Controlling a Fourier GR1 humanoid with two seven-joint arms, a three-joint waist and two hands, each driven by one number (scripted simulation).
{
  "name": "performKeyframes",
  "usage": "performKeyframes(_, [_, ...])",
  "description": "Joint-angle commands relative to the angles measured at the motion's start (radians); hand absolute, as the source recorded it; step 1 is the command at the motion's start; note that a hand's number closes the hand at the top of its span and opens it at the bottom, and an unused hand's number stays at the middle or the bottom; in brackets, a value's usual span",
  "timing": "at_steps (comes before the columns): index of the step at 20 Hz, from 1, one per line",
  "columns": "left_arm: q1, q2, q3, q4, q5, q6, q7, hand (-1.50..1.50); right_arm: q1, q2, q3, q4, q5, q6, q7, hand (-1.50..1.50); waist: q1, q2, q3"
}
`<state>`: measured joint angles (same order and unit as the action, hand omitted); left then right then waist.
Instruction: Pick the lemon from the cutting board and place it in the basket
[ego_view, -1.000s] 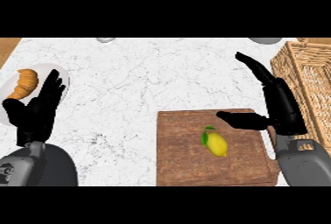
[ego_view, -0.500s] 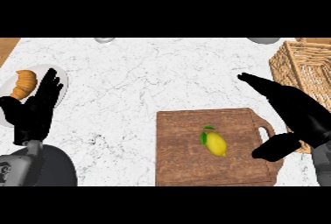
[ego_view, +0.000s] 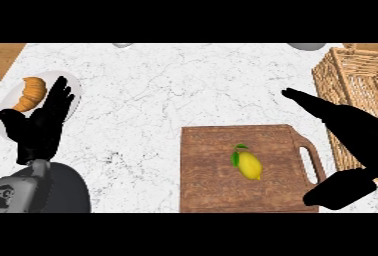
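Note:
A yellow lemon with a green leaf lies near the middle of the brown wooden cutting board at the lower centre. My right hand hovers to the right of the board, over its handle slot, open with fingers stretched toward the far side and the thumb low near the board's corner. It does not touch the lemon. The wicker basket stands at the right edge, just beyond that hand. My left hand rests open at the left, fingers up.
A white plate holding a croissant sits at the far left, partly behind the left hand. Two pale round objects peek in at the counter's far edge. White marble counter spreads between the plate and the board.
My right hand has swung rightward and toward me, off the board's right part to beside its handle, with the thumb dropping low. The lemon and left hand have stayed put.

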<state>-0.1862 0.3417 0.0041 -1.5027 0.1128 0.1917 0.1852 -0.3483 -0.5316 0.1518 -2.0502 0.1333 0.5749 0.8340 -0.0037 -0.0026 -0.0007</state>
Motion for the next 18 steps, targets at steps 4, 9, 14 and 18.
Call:
performKeyframes(4, [-0.014, -0.012, 0.047, 0.095, 0.017, -0.092, -0.069, 0.0, 0.084, 0.113, 0.018, 0.013, 0.122, -0.038, -0.091, -1.5, 0.002, 0.003, 0.001])
performKeyframes(9, [0.044, -0.062, 0.039, 0.013, -0.045, -0.042, -0.075, 0.0, 0.147, 0.179, 0.042, 0.043, 0.234, -0.071, -0.194, -1.5, 0.005, 0.002, 0.001])
performKeyframes(14, [-0.02, -0.047, 0.067, 0.068, -0.053, -0.062, -0.062, 0.0, 0.258, 0.224, 0.132, 0.114, 0.407, -0.195, -0.394, -1.5, 0.001, 0.003, 0.001])
performKeyframes(18, [-0.035, -0.074, 0.059, 0.019, -0.067, -0.051, 0.017, 0.0, 0.241, 0.212, 0.069, 0.233, 0.454, -0.227, -0.543, -1.5, 0.004, 0.002, 0.001])
